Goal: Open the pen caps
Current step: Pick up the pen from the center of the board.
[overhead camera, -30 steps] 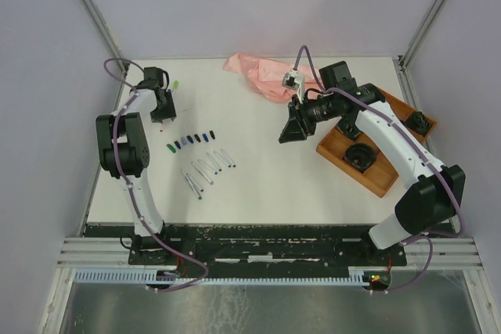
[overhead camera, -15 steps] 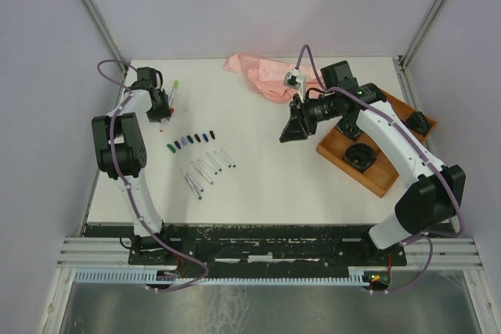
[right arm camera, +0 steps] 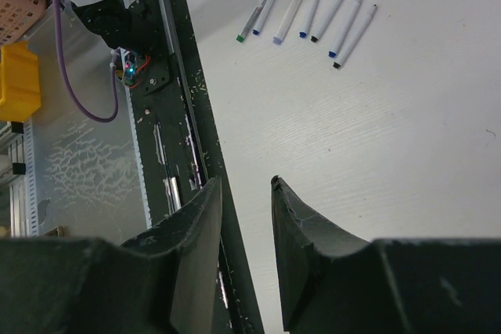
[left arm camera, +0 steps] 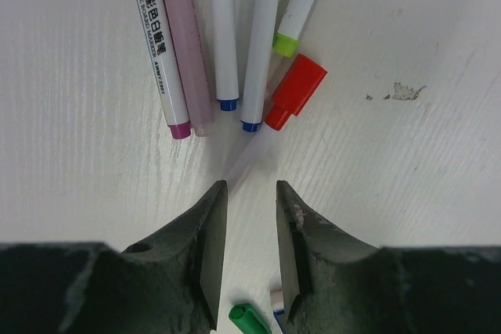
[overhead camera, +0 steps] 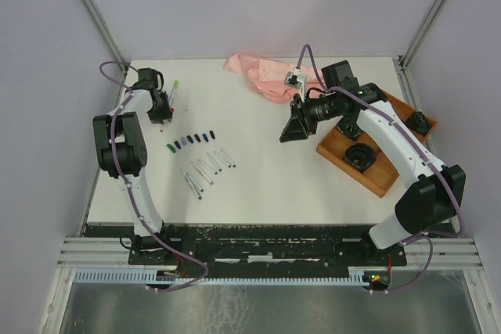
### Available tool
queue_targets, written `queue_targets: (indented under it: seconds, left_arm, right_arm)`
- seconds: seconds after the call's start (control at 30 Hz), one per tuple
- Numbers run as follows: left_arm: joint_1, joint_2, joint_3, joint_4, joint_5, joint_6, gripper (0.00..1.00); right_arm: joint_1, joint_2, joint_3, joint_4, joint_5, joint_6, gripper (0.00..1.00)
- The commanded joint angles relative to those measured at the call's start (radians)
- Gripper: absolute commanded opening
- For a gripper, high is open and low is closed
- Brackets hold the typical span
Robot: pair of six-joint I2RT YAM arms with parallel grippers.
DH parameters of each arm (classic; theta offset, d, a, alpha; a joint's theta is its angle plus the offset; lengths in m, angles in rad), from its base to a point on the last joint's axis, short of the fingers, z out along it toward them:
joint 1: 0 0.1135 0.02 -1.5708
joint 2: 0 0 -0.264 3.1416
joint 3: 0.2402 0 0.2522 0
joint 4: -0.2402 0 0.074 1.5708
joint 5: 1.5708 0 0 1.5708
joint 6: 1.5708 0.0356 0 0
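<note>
At the far left, our left end effector (left arm camera: pixel 249 190) hovers released and empty, a red cap (left arm camera: pixel 296 91) just beyond its jaws. Closing off-line could scatter the neighbouring pens (left arm camera: pixel 223 29). Loose pen caps (overhead camera: pixel 192 139) lie left of centre. Our right end effector (right arm camera: pixel 244 185) hangs released.

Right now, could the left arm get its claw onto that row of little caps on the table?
Probably yes. The row of caps lies uncovered on the table near the left claw, and the right arm is well off to the other side, so nothing seems to block it.
</note>
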Motion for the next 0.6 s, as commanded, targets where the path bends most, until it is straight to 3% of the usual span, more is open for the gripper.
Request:
queue_targets:
  seconds: [0.0, 0.57]
  left_arm:
    - [0.0, 0.012, 0.041, -0.011, -0.026, 0.067, 0.38]
    - [-0.084, 0.027, 0.046, -0.07, -0.087, 0.075, 0.31]
  right_arm:
    - [-0.006, 0.003, 0.004, 0.026, -0.035, 0.003, 0.39]
    - [-0.011, -0.008, 0.004, 0.025, -0.051, 0.003, 0.39]
